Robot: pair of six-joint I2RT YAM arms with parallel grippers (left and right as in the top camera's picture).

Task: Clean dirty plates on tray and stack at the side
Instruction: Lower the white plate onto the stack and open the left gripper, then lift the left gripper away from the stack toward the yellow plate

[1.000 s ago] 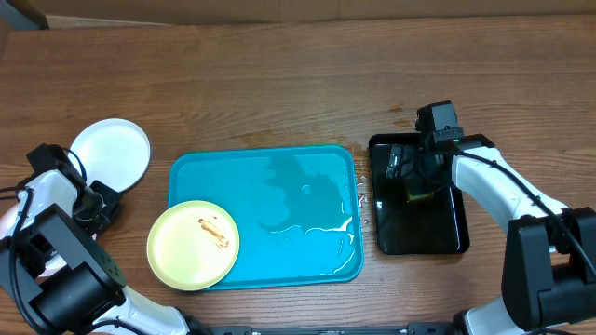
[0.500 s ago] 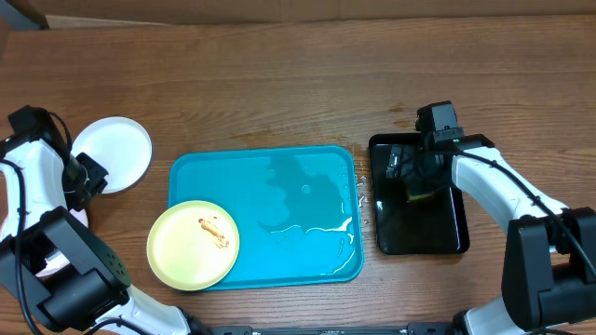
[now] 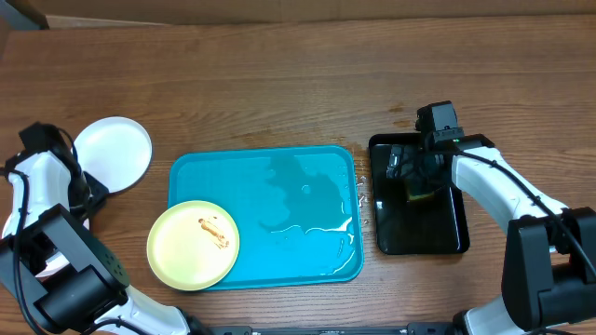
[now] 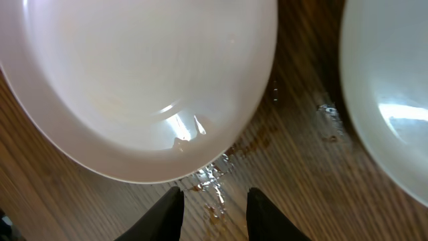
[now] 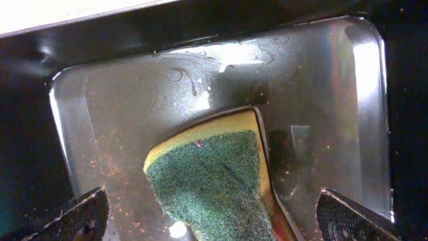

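Note:
A pale yellow-green plate (image 3: 193, 244) with a brown smear lies on the front left corner of the turquoise tray (image 3: 279, 177). Left of the tray, a clean white plate (image 3: 113, 154) sits on the table. The left wrist view shows that white plate (image 4: 134, 80) and the rim of a second white plate (image 4: 394, 100) beside it. My left gripper (image 4: 215, 214) hovers over wet wood just short of the nearer plate, open and holding nothing. My right gripper (image 5: 214, 217) stands wide open over the black tray (image 5: 321, 100), straddling a green-and-yellow sponge (image 5: 207, 174) without touching it.
The black tray (image 3: 419, 223) sits right of the turquoise tray. A water film and puddle (image 3: 317, 228) cover the tray's right half. Drops and brown specks (image 4: 214, 181) wet the wood by the white plates. My left arm (image 3: 47, 167) lies along the table's left edge.
My left arm rose a little and shifted slightly left beside the white plate. The right arm, sponge and plates have not moved.

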